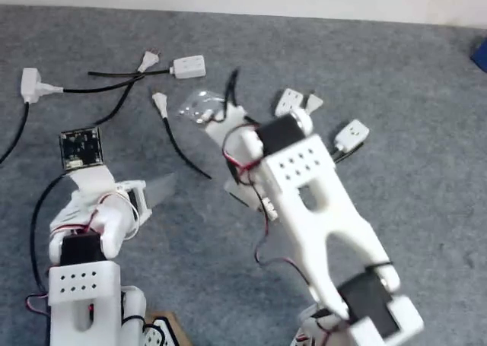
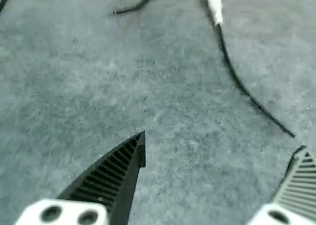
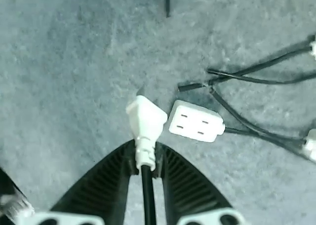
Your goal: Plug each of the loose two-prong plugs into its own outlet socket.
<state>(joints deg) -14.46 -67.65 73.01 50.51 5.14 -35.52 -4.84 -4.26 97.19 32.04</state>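
Bare carpet [image 2: 98, 86] lay free around the left gripper [image 2: 221, 141], while black cords [image 3: 236, 114] and an outlet socket [image 3: 196, 120] crowded the far middle.

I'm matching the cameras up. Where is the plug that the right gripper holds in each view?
High view: held plug at the right arm's tip, beside a white socket block.
Left wrist view: a different, loose plug lying ungripped.
Right wrist view: mid-frame, pinched in the right gripper.
Shared landmark: that socket block, beside the held plug in high and right wrist views.
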